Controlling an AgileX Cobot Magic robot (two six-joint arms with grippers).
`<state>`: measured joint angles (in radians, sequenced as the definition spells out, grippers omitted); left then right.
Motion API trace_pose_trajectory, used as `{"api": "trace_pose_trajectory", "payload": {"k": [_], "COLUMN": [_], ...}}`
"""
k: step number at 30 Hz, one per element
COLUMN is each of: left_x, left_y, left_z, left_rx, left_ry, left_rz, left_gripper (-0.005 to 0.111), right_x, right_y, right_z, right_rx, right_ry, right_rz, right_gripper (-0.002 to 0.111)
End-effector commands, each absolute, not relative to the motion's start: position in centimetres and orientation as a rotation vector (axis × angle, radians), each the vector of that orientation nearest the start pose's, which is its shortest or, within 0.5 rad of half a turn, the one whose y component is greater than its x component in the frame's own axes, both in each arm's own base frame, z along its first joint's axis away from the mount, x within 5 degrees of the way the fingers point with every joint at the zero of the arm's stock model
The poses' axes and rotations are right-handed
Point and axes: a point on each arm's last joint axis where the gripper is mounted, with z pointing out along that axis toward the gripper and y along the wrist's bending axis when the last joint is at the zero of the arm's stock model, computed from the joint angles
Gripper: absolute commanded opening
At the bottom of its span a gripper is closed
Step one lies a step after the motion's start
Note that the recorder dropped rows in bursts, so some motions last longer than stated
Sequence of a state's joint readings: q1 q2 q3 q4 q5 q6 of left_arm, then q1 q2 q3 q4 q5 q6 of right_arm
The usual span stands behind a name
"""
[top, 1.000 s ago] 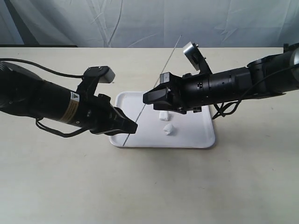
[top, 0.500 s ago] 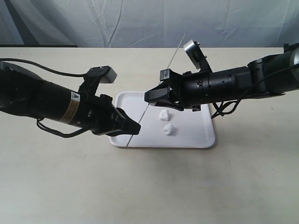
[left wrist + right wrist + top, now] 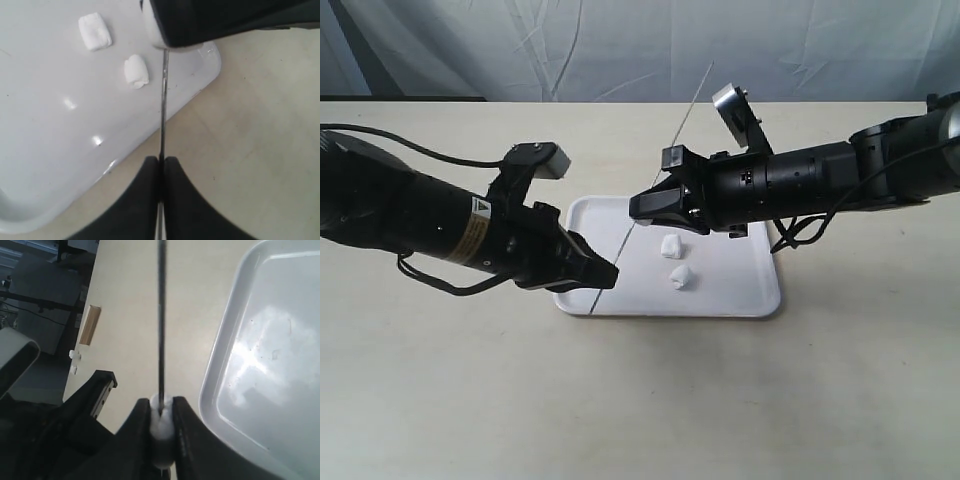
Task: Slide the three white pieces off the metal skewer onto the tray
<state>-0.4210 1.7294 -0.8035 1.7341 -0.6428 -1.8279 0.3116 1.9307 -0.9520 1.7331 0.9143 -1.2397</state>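
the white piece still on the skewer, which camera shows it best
The right wrist view: the white piece sits pinched in the right gripper, with the metal skewer running into it. The left wrist view shows only a pale sliver under that gripper. In the exterior view the gripper almost hides it.

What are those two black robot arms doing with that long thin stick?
The left gripper is shut on the metal skewer and holds it slanted over the tray. The right gripper is pinching a white piece that sits on the skewer. Two other white pieces lie loose on the tray. So two are off the stick and one is left to slide off.
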Motion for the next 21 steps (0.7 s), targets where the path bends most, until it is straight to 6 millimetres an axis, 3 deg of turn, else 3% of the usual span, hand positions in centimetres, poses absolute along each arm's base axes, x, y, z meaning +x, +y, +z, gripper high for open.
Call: {"api": "trace_pose_trajectory", "payload": {"k": [1,7,12,21], "left_x": [25.1,23.2,22.5,21.0], "left_y": [-17.3,-16.3,-16.1,-15.5], "left_z": [15.5,13.7,13.3,12.2], "left_rx": [0.723,0.753,0.753,0.744], "left_ry": [2.478,2.545,2.569,2.632], "left_rz": [-1.017,-0.991,-1.004,-1.017], "left_gripper": [0.000,0.000,0.000,0.000], "right_x": [32.3,33.4,33.9,35.5], "right_y": [17.6,16.7,15.8,12.4], "right_z": [16.5,17.2,17.1,17.9], "right_rx": [-0.210,-0.174,-0.136,-0.035], "right_ry": [2.307,2.276,2.275,2.232], "right_rz": [1.488,1.479,1.446,1.376], "right_gripper": [0.007,0.007,0.007,0.007]}}
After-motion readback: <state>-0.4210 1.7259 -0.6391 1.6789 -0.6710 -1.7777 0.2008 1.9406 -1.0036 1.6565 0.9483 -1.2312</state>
